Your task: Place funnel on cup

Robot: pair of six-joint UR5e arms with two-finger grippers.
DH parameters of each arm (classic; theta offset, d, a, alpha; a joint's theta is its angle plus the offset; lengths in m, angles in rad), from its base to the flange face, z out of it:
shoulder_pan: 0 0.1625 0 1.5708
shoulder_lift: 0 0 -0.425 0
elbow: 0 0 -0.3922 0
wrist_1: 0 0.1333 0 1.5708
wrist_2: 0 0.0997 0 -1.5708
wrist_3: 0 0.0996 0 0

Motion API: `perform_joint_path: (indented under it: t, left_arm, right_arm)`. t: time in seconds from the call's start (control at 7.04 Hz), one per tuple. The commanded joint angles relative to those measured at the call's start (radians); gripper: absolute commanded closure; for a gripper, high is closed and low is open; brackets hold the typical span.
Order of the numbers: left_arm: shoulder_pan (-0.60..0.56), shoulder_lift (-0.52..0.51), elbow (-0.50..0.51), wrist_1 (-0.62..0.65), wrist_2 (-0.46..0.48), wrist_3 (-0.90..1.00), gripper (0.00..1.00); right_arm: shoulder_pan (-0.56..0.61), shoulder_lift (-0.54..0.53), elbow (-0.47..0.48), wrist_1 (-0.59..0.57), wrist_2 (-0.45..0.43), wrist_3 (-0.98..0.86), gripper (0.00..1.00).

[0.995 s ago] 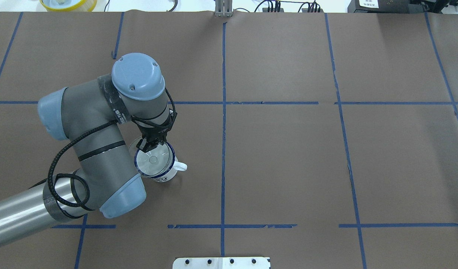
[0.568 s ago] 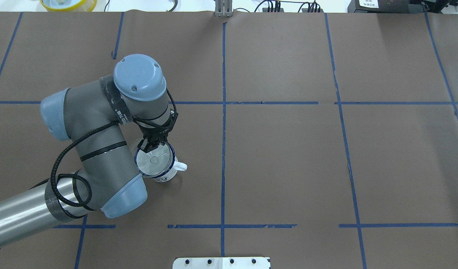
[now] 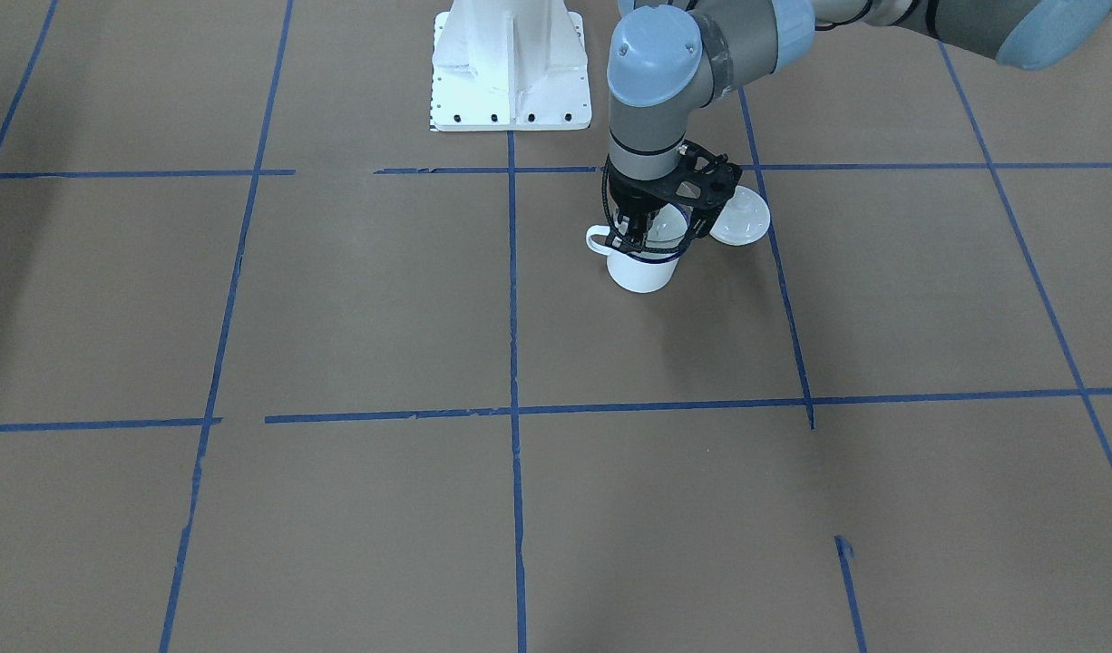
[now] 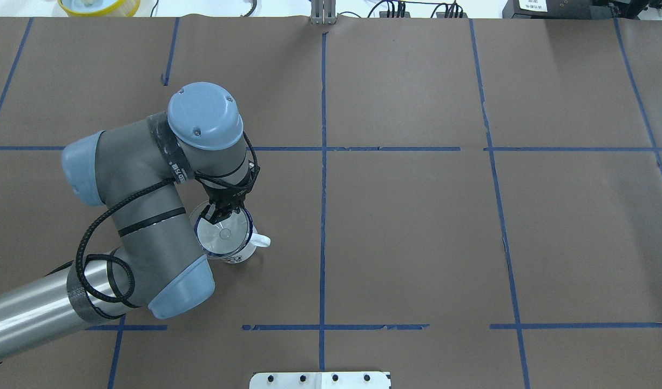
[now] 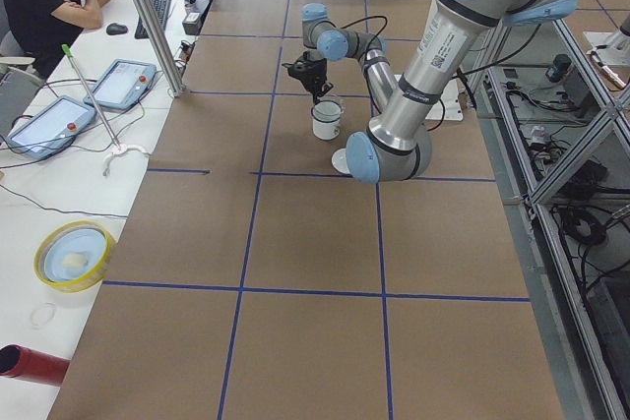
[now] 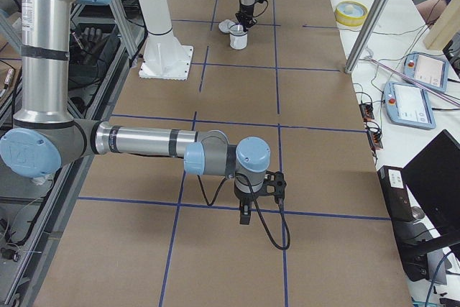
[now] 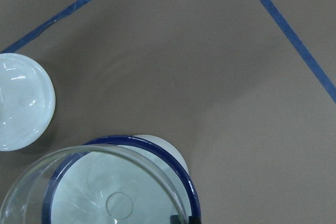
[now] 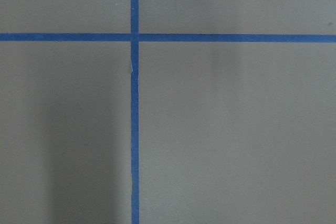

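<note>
My left gripper (image 4: 218, 214) is shut on the far rim of the clear funnel (image 4: 223, 234) and holds it over the mouth of the white blue-rimmed cup (image 4: 239, 257), whose handle points right. In the front view the gripper (image 3: 636, 240) sits just above the cup (image 3: 642, 272). The left wrist view shows the funnel's clear rim (image 7: 105, 153) a little offset from the cup's blue rim (image 7: 191, 192). I cannot tell if the funnel touches the cup. My right gripper (image 6: 245, 215) hangs over bare table far from the cup; it is open.
A white round knobbed lid (image 3: 742, 216) lies on the table close beside the cup, on the robot's left; it also shows in the left wrist view (image 7: 21, 100). The robot's white base plate (image 3: 511, 63) stands behind. Blue tape lines cross the brown table.
The left arm has shifted slightly to the right, carrying the funnel a little further over the cup's mouth. The cup and lid have not moved.
</note>
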Motion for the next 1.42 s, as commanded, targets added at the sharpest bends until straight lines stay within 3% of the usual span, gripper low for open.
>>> perform_joint_path:
  t: [0.0, 0.14, 0.28, 0.43, 0.85, 1.28]
  left_arm:
    - [0.000, 0.002, 0.000, -0.001, 0.000, 0.001, 0.57]
    - [0.000, 0.002, 0.000, -0.001, 0.000, 0.021, 0.51]
    - [0.000, 0.001, -0.005, 0.001, 0.003, 0.027, 0.01]
    - [-0.006, 0.004, -0.032, 0.002, 0.002, 0.044, 0.00]
    - [-0.165, 0.074, -0.201, -0.008, -0.017, 0.406, 0.00]
    - [-0.471, 0.276, -0.190, -0.120, -0.248, 0.952, 0.00]
  right_arm:
    - [0.000, 0.000, 0.000, 0.000, 0.000, 0.000, 0.00]
    - [0.000, 0.000, 0.000, 0.000, 0.000, 0.000, 0.00]
    - [0.000, 0.000, 0.000, 0.000, 0.000, 0.000, 0.00]
    - [0.000, 0.000, 0.000, 0.000, 0.000, 0.000, 0.00]
    - [0.000, 0.000, 0.000, 0.000, 0.000, 0.000, 0.00]
    - [0.000, 0.000, 0.000, 0.000, 0.000, 0.000, 0.00]
